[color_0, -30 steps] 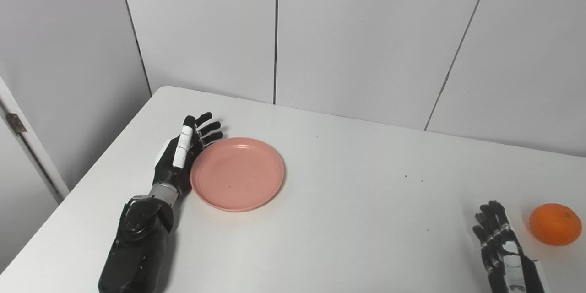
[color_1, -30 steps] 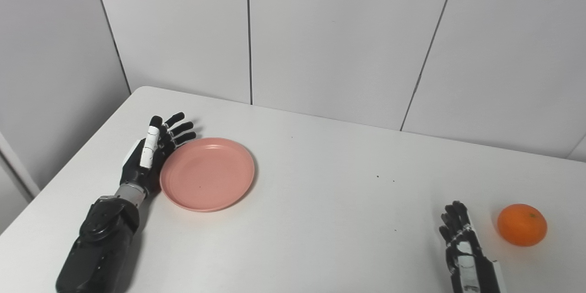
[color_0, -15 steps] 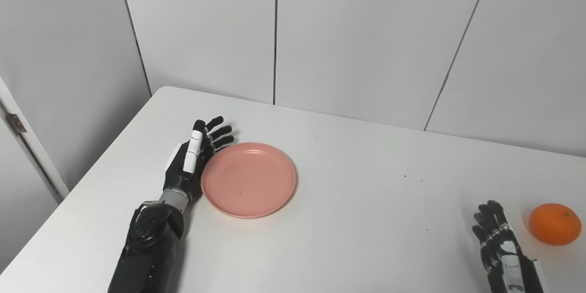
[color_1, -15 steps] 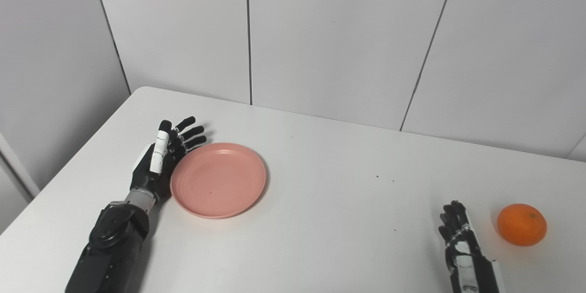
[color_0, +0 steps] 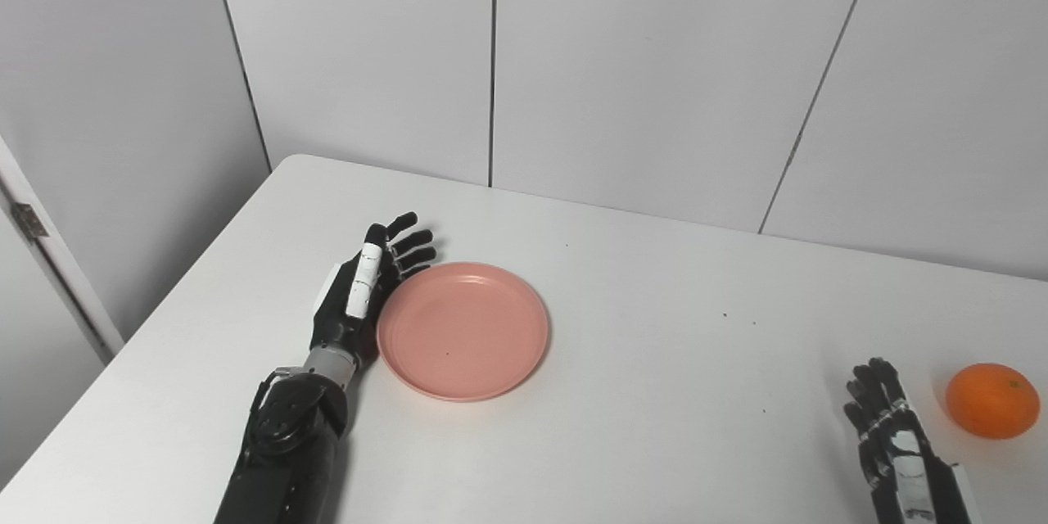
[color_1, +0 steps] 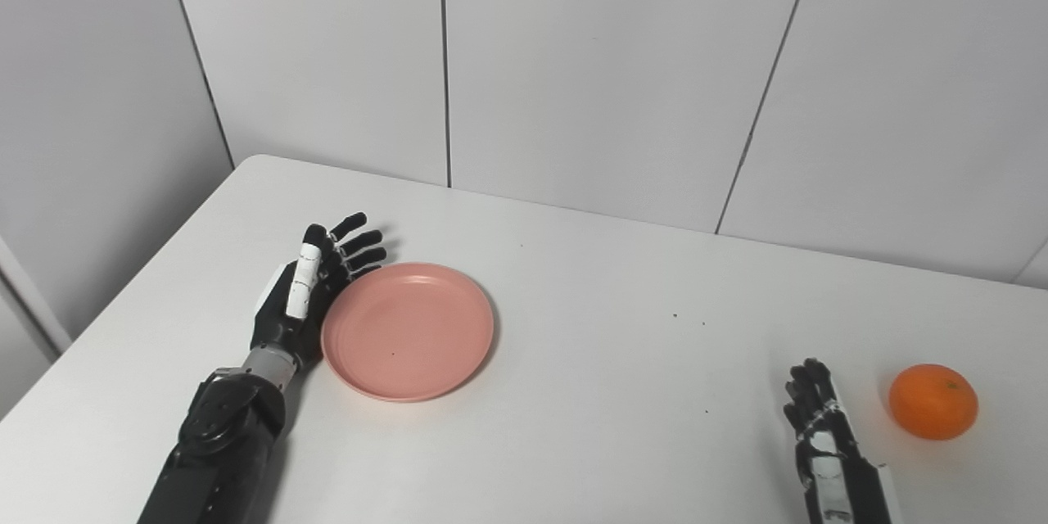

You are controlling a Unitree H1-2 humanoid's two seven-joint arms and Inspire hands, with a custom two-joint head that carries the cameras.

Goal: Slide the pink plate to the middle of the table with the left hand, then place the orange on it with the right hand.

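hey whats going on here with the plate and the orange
The robot's left hand is open, its palm edge against the left rim of a pink plate on the white table, placed to push it toward the middle. The right hand rests open just left of the orange, not touching it.

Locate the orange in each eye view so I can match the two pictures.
Left eye view: orange at the far right edge, right of the right hand.
Right eye view: orange lower right, farther from the edge.
Shared landmark: pink plate, left of centre.
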